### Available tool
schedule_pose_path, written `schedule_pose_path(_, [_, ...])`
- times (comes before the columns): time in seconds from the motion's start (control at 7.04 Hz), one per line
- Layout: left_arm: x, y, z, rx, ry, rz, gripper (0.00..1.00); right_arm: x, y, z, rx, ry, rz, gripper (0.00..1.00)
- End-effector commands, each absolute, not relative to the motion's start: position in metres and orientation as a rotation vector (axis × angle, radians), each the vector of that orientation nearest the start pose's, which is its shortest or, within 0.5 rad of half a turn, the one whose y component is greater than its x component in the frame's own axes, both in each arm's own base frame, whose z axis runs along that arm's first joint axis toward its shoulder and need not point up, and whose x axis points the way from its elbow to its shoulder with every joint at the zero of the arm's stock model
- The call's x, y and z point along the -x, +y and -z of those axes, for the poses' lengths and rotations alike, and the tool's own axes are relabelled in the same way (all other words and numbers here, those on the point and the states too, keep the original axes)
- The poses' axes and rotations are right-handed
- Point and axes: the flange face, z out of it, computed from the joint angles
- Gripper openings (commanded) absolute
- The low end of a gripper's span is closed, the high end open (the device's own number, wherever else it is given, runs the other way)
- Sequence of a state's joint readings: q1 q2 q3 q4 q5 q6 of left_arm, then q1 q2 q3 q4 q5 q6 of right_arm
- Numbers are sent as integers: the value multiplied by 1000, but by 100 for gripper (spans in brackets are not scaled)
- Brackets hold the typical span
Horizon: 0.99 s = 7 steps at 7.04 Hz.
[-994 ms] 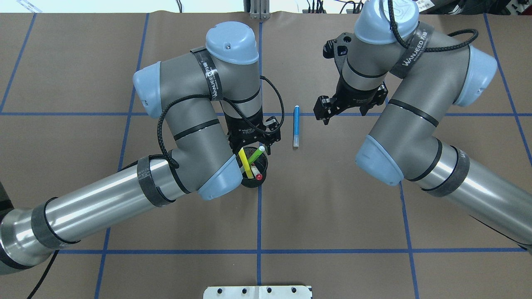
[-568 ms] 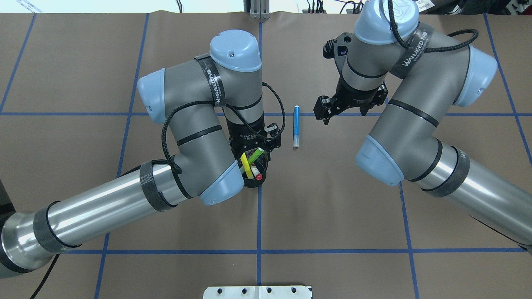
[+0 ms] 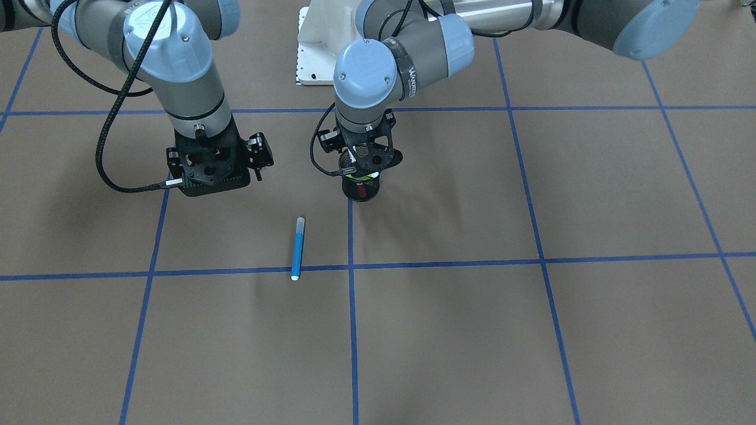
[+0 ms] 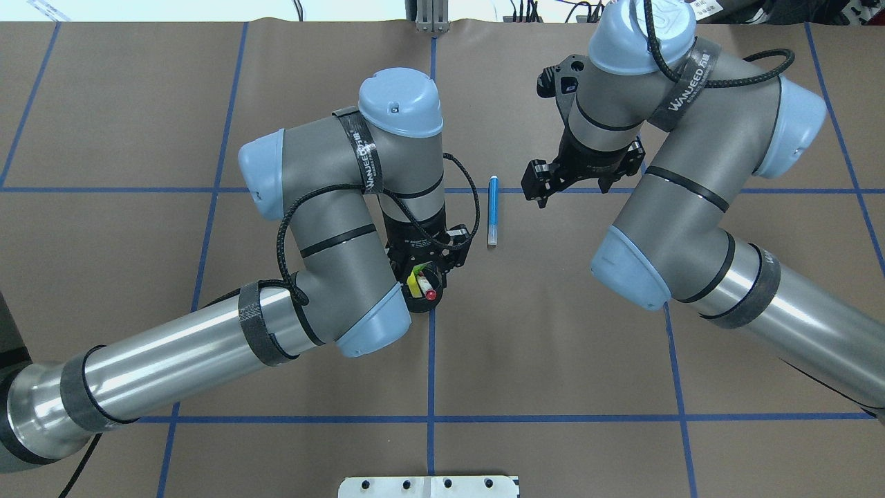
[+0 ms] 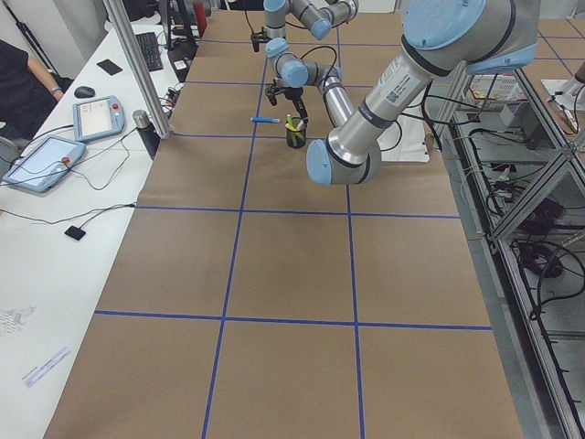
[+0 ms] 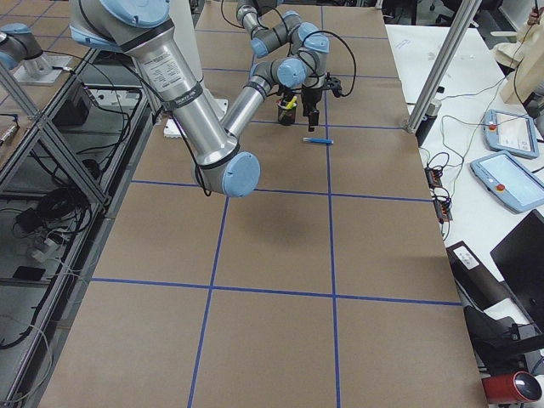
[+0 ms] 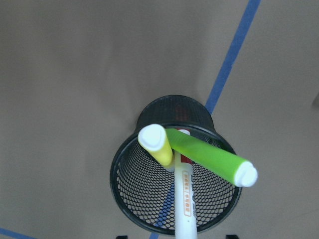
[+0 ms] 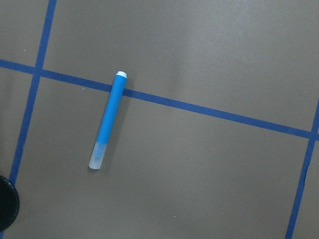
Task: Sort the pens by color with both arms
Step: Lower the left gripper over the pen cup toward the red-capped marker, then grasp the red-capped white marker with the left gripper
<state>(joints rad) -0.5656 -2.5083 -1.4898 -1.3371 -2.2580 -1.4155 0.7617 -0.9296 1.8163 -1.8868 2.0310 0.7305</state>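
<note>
Hovering your left gripper (image 4: 425,257), jaws apart and empty, over the mesh cup (image 7: 139,199) at frame centre holding the yellow pen (image 7: 157,144), lime pen (image 7: 209,160) and red-capped pen (image 7: 184,199), you seemingly needed a straight descent onto one next, while the blue pen (image 4: 492,209) lay flat just right of it, near the right gripper (image 4: 577,178), whose jaws were wide open.

Place: robotics lab, a test cell.
Rig: my left arm (image 4: 173,346) and right arm (image 4: 795,311), grey industrial type, share one long counter (image 5: 292,274).
Surface: brown paper, gridded with blue tape lines (image 4: 430,360).
Frame: aluminium profile posts (image 5: 137,69).
Side desk (image 5: 55,229): white; teach pendants (image 5: 44,163), keyboard (image 5: 149,50), mouse (image 5: 85,91).
Below: loose cables (image 6: 47,212).
</note>
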Motion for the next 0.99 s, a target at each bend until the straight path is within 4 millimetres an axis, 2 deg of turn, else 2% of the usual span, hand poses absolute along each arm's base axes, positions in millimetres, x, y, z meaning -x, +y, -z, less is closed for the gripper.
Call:
schedule_pose_path(0.0, [-580,-444,-126,406,791,133,55,397,-502,-221,-90,-711,206,99])
schedule_pose_path(0.57, [-587,-435,-125,409,789,118,52,398,-503,-222,-89,-710,205,99])
schedule_pose_path(0.85, [-589,-432,-125,410,790,111,42,399,-503,-223,-89,-710,207,99])
